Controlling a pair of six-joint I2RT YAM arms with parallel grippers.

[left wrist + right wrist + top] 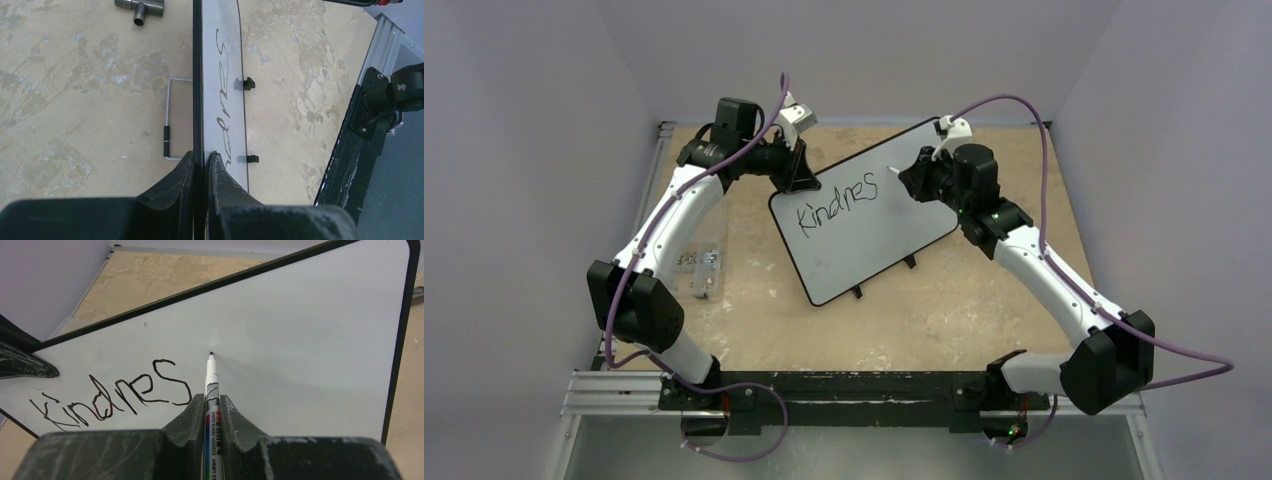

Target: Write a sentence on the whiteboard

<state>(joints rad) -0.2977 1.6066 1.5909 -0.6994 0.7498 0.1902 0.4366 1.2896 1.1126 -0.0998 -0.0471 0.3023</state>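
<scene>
The whiteboard stands tilted on the table, white with a thin black rim. Black handwriting on it reads "Kindnes", one line only; it also shows in the right wrist view. My left gripper is shut on the board's upper left rim, one finger each side. My right gripper is shut on a white whiteboard marker. Its black tip is at the board surface, just right of the last "s"; I cannot tell if it touches.
A thin metal wire stand lies behind the board. A small metal fitting sits on the table further off. Several small metal parts lie left of the board. The black base rail runs along the near edge.
</scene>
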